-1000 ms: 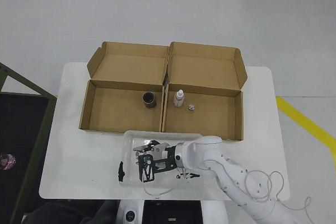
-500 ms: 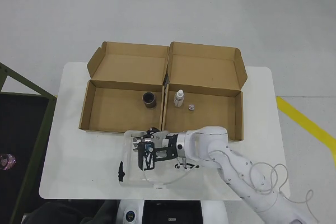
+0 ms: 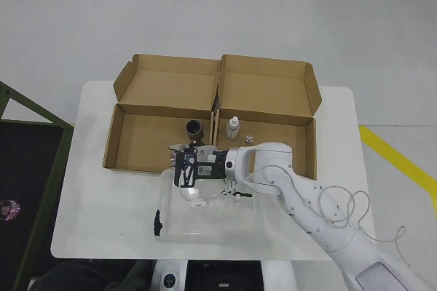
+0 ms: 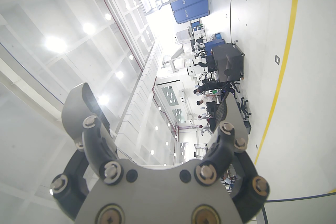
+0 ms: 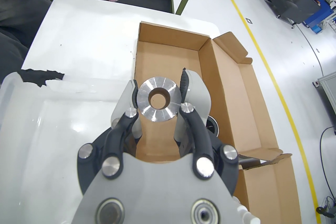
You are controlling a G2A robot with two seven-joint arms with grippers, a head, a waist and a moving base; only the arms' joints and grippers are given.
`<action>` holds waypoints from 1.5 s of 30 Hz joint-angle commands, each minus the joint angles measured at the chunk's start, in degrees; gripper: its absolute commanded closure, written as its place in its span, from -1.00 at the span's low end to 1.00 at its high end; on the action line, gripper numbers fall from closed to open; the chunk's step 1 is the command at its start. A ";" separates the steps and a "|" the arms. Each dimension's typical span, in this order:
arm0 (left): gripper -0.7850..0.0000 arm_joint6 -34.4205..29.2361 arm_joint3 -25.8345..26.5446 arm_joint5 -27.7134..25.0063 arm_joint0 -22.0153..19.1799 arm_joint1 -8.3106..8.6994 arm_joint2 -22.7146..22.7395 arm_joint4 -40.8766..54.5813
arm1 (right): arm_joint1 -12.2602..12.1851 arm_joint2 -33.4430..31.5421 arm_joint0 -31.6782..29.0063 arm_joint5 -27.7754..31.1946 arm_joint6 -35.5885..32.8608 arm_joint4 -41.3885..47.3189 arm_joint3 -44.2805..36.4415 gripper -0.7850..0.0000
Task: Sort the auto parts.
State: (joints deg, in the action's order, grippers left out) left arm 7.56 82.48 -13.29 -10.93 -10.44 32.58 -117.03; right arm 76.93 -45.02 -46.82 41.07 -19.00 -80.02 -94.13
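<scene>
R end effector [image 5: 158, 84] is clamped on a metal ring [image 5: 159, 99], hole facing the wrist cam. It's held over the near wall of the left cardboard box [image 3: 142, 145], just past the clear tray [image 3: 165, 211]. Step in hand, I'd judge: carrying the part from tray to box. A dark ring [image 3: 195, 129] sits in that box, so next = get over bare box floor, lower, let go clear of it. L end effector [image 4: 155, 93] gapes w/ nothing in it, aimed at the ceiling.
</scene>
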 commanded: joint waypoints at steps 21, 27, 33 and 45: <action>-1.00 0.00 0.00 0.00 0.00 0.00 0.00 0.00 | 4.48 6.03 9.42 -3.59 -6.58 7.24 18.84 1.00; -1.00 0.00 0.00 0.00 0.00 0.00 0.00 0.00 | 5.46 7.28 10.89 -3.91 -7.85 7.43 22.07 1.00; -1.00 0.00 0.00 0.00 0.00 0.00 0.00 0.00 | 6.39 8.47 11.81 -4.42 -8.32 7.17 24.80 1.00; -1.00 0.00 0.00 0.00 0.00 0.00 0.00 0.00 | 7.78 9.78 12.66 -5.03 -8.15 6.01 28.70 0.69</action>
State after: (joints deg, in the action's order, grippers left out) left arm 7.56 82.48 -13.29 -10.93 -10.44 32.58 -117.03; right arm 84.63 -35.27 -34.19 36.03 -27.13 -73.96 -65.61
